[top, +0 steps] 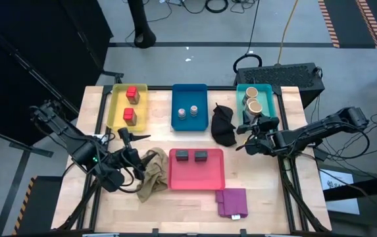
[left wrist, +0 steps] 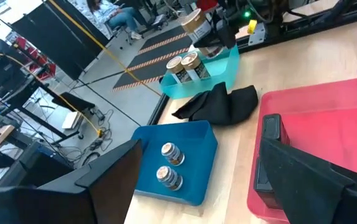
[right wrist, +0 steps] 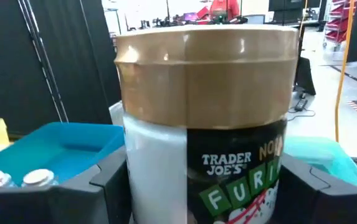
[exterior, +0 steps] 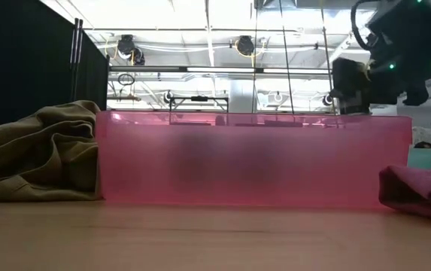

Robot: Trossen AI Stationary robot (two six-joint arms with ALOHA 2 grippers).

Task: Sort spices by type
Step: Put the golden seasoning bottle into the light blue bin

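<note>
High view: pink tray (top: 196, 183) holds two dark grey tins (top: 191, 156). Left gripper (top: 130, 146) spread wide beside beige cloth (top: 152, 172). Right gripper (top: 252, 130) clamps a tan-lidded jar (right wrist: 206, 118) over teal tray's (top: 268, 92) near end, two jars (top: 251, 99) inside.

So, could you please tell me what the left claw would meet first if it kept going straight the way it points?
Probably nothing close by: the left claw points over the pink tray, towards the right side of the table; depth is uncertain.
</note>
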